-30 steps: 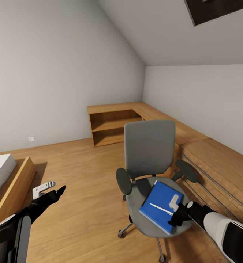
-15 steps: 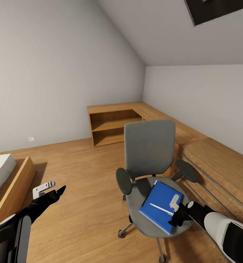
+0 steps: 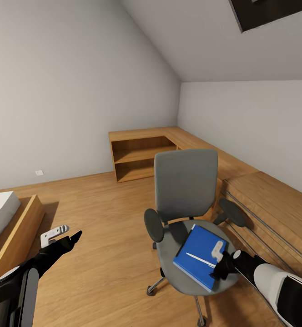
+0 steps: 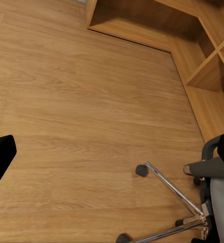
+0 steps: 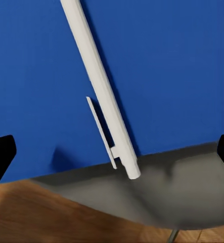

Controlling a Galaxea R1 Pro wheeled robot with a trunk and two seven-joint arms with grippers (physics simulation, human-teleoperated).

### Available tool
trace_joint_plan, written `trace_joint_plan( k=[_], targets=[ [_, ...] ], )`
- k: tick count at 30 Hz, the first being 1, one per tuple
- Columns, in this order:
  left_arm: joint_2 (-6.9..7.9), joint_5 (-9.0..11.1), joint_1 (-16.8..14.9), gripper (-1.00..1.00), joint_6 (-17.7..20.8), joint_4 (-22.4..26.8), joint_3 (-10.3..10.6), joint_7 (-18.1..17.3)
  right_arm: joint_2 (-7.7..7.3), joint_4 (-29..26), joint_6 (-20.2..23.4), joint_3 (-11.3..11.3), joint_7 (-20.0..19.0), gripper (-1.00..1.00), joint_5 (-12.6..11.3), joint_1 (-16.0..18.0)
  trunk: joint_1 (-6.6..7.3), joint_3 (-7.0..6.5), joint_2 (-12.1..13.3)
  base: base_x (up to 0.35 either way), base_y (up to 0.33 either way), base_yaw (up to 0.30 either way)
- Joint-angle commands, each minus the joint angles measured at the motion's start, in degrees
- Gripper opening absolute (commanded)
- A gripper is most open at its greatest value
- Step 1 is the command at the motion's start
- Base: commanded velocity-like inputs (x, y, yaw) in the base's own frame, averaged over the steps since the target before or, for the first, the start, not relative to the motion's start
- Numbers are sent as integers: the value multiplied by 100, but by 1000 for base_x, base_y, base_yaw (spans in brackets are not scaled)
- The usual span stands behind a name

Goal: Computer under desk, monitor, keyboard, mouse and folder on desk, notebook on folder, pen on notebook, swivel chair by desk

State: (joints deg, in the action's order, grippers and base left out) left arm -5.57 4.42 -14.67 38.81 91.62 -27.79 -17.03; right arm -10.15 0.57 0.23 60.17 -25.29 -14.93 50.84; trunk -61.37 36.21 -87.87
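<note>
A thin white pen with a flat side clip [image 5: 102, 96] lies slanted across a flat bright-blue cover [image 5: 162, 66], its blunt end reaching just past the cover's edge over the grey upholstered chair seat [image 5: 157, 195]. Two black fingertips [image 5: 0, 154] show wide apart at the frame's opposite sides. Light wooden floor [image 5: 51, 223] lies beneath.

Grey seat and back on swivel chair [image 3: 185, 190], black armrest pads, chrome base. Solid blue folder [image 3: 200, 255] with white pen [image 3: 200, 259] on top. Warm wood-grain floor [image 3: 105, 236] and shelving [image 3: 142, 154]. Pale grey walls. Black-and-white left tool [image 3: 62, 232] and right tool [image 3: 218, 260].
</note>
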Motion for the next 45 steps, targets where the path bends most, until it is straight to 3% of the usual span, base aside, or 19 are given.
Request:
trace_joint_plan(
  k=[1,12,45],
  targets=[
    [-6,45,-5,100,48,5,-16,-11,1,4,1,44,35,100,-60,5,0,5,-3,0,0,0],
    [-13,50,-5,100,48,5,-16,-11,4,-18,-79,52,421,100,-65,5,0,5,-3,0,0,0],
    [-14,49,-6,100,48,5,-16,-11,59,-43,-103,87,459,100,-63,5,0,5,-3,0,0,0]
  ],
)
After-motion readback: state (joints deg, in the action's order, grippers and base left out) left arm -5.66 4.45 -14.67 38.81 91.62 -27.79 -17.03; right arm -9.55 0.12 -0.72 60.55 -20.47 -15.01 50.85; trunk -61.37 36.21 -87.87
